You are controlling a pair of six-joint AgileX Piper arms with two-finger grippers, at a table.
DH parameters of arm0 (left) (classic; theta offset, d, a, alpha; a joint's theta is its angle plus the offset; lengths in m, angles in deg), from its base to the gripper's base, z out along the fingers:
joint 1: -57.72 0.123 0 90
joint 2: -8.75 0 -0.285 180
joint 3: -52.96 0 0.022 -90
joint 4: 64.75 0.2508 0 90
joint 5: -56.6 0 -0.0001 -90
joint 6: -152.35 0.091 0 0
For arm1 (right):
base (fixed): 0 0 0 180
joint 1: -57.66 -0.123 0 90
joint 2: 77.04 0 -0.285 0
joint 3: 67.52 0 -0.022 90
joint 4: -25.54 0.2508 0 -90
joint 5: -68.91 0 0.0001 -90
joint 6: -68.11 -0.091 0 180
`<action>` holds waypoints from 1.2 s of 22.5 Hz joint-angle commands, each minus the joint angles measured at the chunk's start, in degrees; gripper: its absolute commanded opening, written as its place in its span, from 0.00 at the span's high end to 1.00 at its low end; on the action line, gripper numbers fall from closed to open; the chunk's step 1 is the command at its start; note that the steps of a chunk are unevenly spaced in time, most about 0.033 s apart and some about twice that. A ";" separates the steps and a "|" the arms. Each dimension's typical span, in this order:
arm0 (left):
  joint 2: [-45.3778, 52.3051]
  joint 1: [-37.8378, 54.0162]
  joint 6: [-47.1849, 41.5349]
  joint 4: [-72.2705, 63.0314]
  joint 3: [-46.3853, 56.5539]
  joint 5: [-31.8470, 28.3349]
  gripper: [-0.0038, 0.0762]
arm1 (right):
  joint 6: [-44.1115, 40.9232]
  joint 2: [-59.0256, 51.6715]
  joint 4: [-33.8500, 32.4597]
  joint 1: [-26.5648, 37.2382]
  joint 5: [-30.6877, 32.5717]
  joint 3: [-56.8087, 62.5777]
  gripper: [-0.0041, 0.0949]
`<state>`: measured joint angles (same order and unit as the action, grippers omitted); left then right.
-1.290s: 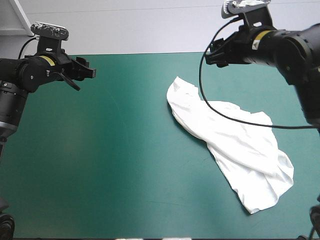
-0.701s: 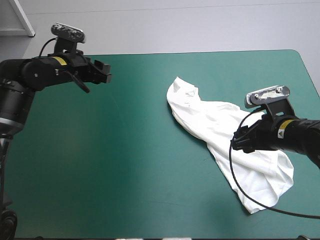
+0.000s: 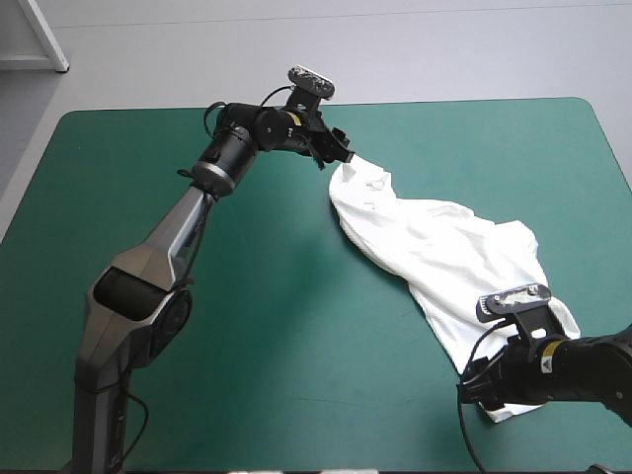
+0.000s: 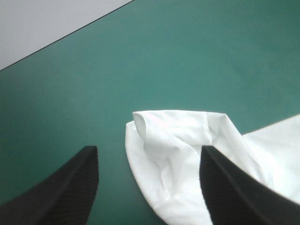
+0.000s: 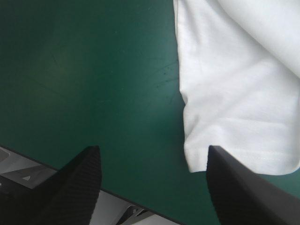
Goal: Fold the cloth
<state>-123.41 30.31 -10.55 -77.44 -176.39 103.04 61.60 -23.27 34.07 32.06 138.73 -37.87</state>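
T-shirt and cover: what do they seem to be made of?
T-shirt: soft white knit, probably cotton, matte; it drapes in folds and has a stitched hem. Cover: smooth matte teal-green sheet, perhaps vinyl or rubber; faint scuffs show.

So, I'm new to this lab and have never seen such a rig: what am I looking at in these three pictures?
Two robot arms work at a table with a teal-green cover. The big picture looks down from above. The other two come from a camera on each wrist, looking along that arm's claw. A white T-shirt lies rumpled on the table. The left claw is at its far end, open over the cloth's tip. The right claw is at the near corner, also open. Nothing is held yet.
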 commanded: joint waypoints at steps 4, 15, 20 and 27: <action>-7.18 -0.56 -6.27 3.66 -11.37 0.51 0.38 | 0.06 -6.92 6.71 0.20 -2.13 2.56 0.35; -11.88 -0.56 -2.55 -1.33 -11.50 8.66 0.53 | -2.57 -10.44 1.83 0.20 -2.13 3.03 0.35; -14.14 -0.80 2.43 -10.32 -11.37 8.49 0.84 | -3.79 -10.44 0.43 0.20 -2.13 3.03 0.35; -14.64 -1.11 3.58 -10.23 -11.94 10.10 0.93 | -3.33 -10.44 2.23 0.20 -2.13 3.03 0.35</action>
<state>-141.58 29.95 -7.16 -85.56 -186.13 112.80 57.40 -33.78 34.48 32.06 138.76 -33.56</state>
